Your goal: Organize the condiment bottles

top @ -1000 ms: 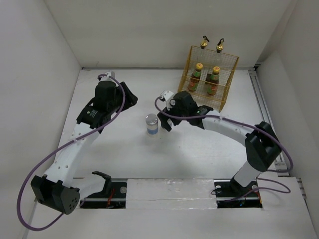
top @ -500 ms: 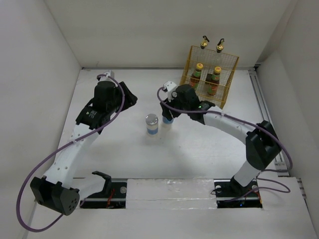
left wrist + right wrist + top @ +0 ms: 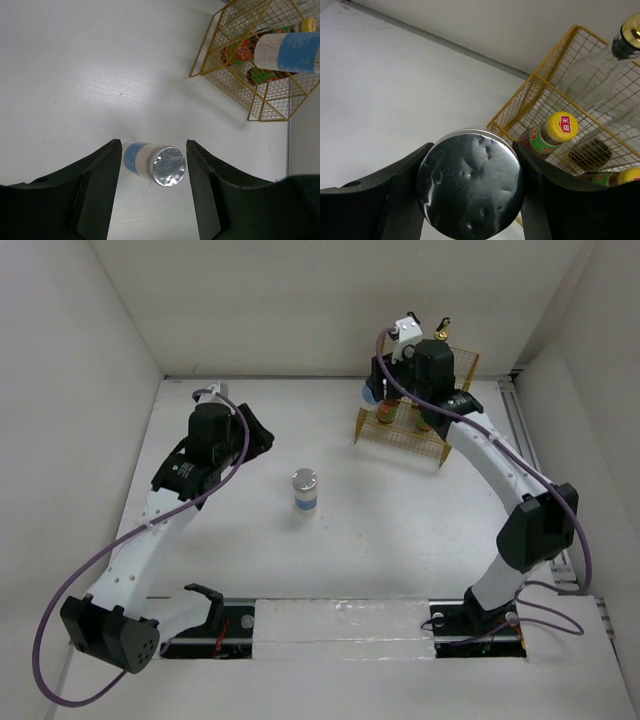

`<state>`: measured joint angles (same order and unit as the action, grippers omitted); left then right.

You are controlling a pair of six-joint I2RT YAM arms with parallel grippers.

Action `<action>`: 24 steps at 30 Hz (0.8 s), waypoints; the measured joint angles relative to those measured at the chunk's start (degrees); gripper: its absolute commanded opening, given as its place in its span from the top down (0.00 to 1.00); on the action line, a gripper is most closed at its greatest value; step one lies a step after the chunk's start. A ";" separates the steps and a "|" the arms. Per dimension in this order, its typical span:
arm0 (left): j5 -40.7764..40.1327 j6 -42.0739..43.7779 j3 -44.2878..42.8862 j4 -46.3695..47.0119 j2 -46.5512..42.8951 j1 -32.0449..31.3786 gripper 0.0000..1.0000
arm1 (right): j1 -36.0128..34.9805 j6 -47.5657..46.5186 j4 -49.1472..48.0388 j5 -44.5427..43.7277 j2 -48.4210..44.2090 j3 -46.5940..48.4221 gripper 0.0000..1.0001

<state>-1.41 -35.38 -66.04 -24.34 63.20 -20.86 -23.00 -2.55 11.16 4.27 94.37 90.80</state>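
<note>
My right gripper [image 3: 378, 390] is shut on a white, blue-banded cylinder [image 3: 371, 394] with a silver lid [image 3: 470, 187] and holds it in the air at the front left corner of the yellow wire rack [image 3: 400, 435]. In the rack stand two red bottles with yellow caps [image 3: 551, 132] [image 3: 620, 177] and two clear glass bottles with gold spouts [image 3: 625, 40]. One gold spout [image 3: 442, 328] shows in the top view; my arm hides the other. A second cylinder [image 3: 305, 490] stands alone on the table. My left gripper [image 3: 260, 435] is open, above and left of it; the left wrist view frames this cylinder [image 3: 155, 162] between its fingers.
The rack stands at the back right against the rear wall, and it shows in the left wrist view [image 3: 250, 75] with the held cylinder [image 3: 287, 51] in front of it. White walls close the table on three sides. A rail [image 3: 535, 455] runs along the right edge.
My right gripper took hold of a cylinder beside the standing one, lifted it and carried it back and right to the rack. The left arm has not moved.
</note>
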 measured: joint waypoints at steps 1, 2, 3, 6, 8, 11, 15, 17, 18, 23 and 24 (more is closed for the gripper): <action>-0.07 0.00 0.00 0.00 0.00 0.00 0.50 | 0.37 0.00 -0.04 -0.02 1.31 0.70 0.73; -0.13 0.09 0.00 -0.02 0.00 0.00 0.50 | 0.83 0.00 -0.07 0.00 2.54 1.20 0.73; -0.15 0.20 0.00 -0.02 0.00 0.00 0.50 | 1.11 -0.02 -0.04 0.00 3.82 1.53 0.73; -0.17 0.42 0.00 -0.09 0.07 0.00 0.50 | 2.12 -0.20 0.31 -0.02 7.50 2.14 0.74; -0.17 0.44 0.00 -0.15 0.11 0.00 0.50 | 2.80 -0.17 0.70 0.00 9.20 2.19 0.74; -0.17 0.44 0.00 -0.17 0.31 0.00 0.50 | 3.54 -0.22 1.86 0.00 10.73 2.19 0.74; -0.17 0.46 0.00 -0.24 0.87 0.00 0.50 | 3.80 -0.28 2.36 -0.22 11.15 2.14 0.74; -0.17 0.48 0.00 -0.31 0.92 0.00 0.50 | 3.76 -0.31 2.27 -0.44 11.15 2.12 0.73; -0.20 0.46 0.00 -0.33 0.94 0.00 0.50 | 3.74 -0.33 2.21 -0.50 11.15 1.99 0.71; -0.15 0.50 0.00 -0.33 1.33 0.00 0.50 | 3.74 -0.68 2.69 -1.07 11.56 1.22 0.64; -0.15 0.50 0.00 -0.33 1.42 0.00 0.50 | 3.74 -0.68 2.80 -1.07 11.98 1.22 0.61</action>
<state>-1.56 -34.87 -66.04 -24.67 64.62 -20.86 -19.27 -3.22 13.96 3.20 106.34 92.03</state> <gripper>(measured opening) 0.502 0.661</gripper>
